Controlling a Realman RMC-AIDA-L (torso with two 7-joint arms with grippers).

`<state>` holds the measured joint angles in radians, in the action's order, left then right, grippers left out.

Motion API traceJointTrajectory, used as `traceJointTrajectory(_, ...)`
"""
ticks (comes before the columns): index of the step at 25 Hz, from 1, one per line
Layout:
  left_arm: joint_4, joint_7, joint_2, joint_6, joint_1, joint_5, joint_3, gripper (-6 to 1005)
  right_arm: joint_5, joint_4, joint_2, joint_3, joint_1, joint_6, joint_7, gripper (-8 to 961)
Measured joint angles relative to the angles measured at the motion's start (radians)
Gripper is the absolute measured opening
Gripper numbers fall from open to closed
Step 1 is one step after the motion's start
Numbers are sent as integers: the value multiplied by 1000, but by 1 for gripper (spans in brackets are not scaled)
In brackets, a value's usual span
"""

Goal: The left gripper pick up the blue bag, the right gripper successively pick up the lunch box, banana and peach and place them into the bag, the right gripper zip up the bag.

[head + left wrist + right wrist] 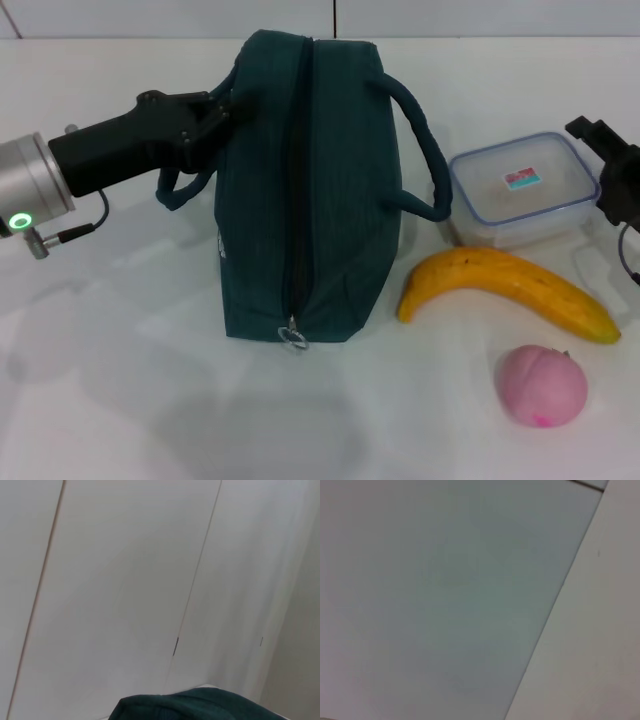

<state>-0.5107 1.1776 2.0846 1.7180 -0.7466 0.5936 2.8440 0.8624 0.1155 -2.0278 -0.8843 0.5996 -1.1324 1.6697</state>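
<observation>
We see the left gripper (215,115) pinching the blue bag (305,190) handle on the tabletop (120,380); right gripper (610,160) beside the lunch box (522,190), finger state indiscernible.

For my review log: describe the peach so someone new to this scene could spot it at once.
Start at the dark teal bag standing mid-table. To its right lie a clear lunch box and, nearer the robot, a yellow banana. The peach sits nearest the robot, just past the banana: the only pink, round thing.
</observation>
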Motion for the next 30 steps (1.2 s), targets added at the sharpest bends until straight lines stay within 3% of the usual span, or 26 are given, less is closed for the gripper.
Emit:
traceJointTrajectory(20, 21, -28, 0, -2, 19, 29, 0, 37, 46, 2, 0, -3, 14, -14, 14, 630)
traceJointTrajectory(24, 23, -33, 1, -12, 26, 43, 0, 37, 54, -2, 0, 2, 6, -36, 0, 390)
traceJointTrajectory(30, 25, -46, 2, -15, 26, 51, 0, 37, 47, -25, 0, 2, -15, -74, -11, 307)
